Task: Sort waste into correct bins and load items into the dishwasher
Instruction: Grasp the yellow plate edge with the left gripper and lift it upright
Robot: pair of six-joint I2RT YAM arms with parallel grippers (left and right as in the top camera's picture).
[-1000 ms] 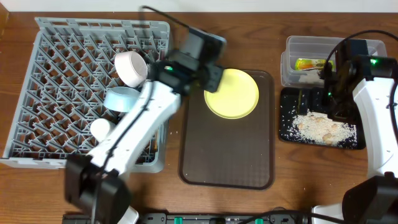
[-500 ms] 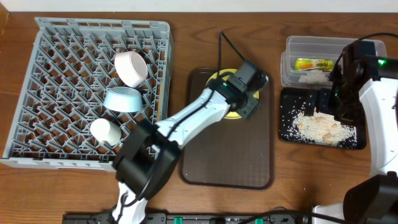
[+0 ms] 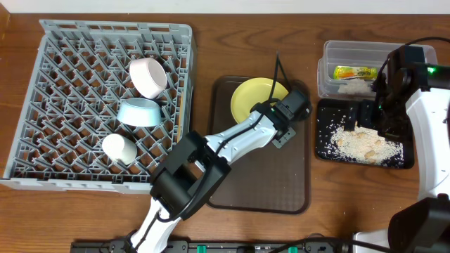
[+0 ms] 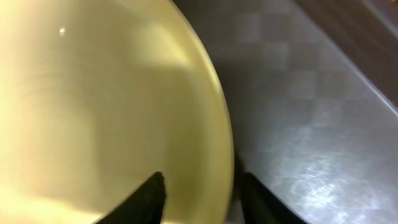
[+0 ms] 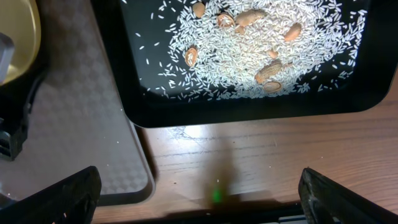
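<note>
- Left gripper (image 3: pixel 285 123) has swung off the dish rack (image 3: pixel 70 70) and slid past the middle of the yellow plate (image 3: pixel 253 98); it now sits at the plate's lower-right rim.
- Plate lies flat at the top of the brown serving tray (image 3: pixel 256 176).
- Left wrist view: fingers (image 4: pixel 149 199) apart, straddling the plate rim, not clamped.
- Right gripper (image 5: pixel 199 196) is spread wide, holding nothing, hovering over the black tray (image 5: pixel 249 112).
- Black tray holds rice crumbs (image 3: pixel 362 144) with tan nut-like bits.
- Clear tub (image 3: pixel 330 53) just behind it holds the yellow-green wrapper (image 3: pixel 354 72) and white scraps (image 3: pixel 355 86).
- Rack holds a white bowl (image 3: pixel 148 76), light blue bowl (image 3: pixel 140 111) and white cup (image 3: pixel 117 147).
- Everything sits on the wooden table (image 3: pixel 351 204).
</note>
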